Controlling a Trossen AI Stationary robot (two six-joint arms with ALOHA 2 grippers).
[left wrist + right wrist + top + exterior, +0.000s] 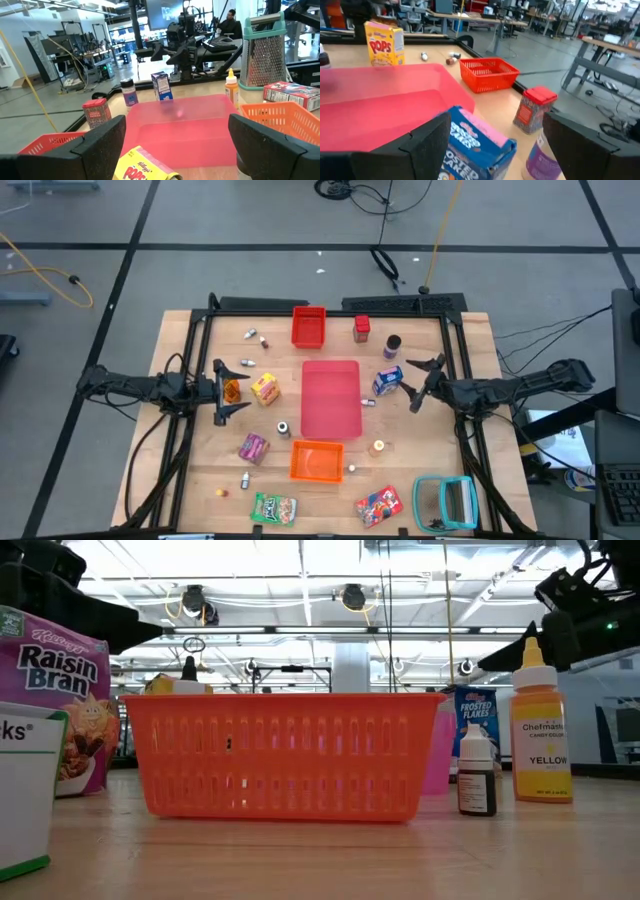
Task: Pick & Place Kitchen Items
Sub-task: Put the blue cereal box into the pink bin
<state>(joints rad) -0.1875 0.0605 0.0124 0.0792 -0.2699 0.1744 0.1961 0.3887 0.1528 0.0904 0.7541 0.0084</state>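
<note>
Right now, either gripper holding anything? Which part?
Nothing held. Left gripper is open near the yellow Pops carton; right gripper is open by the blue Frosted Flakes carton.

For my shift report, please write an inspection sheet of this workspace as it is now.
Surface: light wooden table, black frame at its edges.
Job's things: yellow Pops carton beside the pink-red tray; blue Frosted Flakes carton at the tray's other side; red-lidded jar; purple Raisin Bran carton; green snack packet; red snack packet.
Clutter: red mesh basket; orange mesh basket; teal-framed metal grater.
Grippers: left gripper open near the Pops carton; right gripper open near the Frosted Flakes carton.
Cables: yellow cable on the floor.
Surroundings: a seated person beyond the table.
</note>
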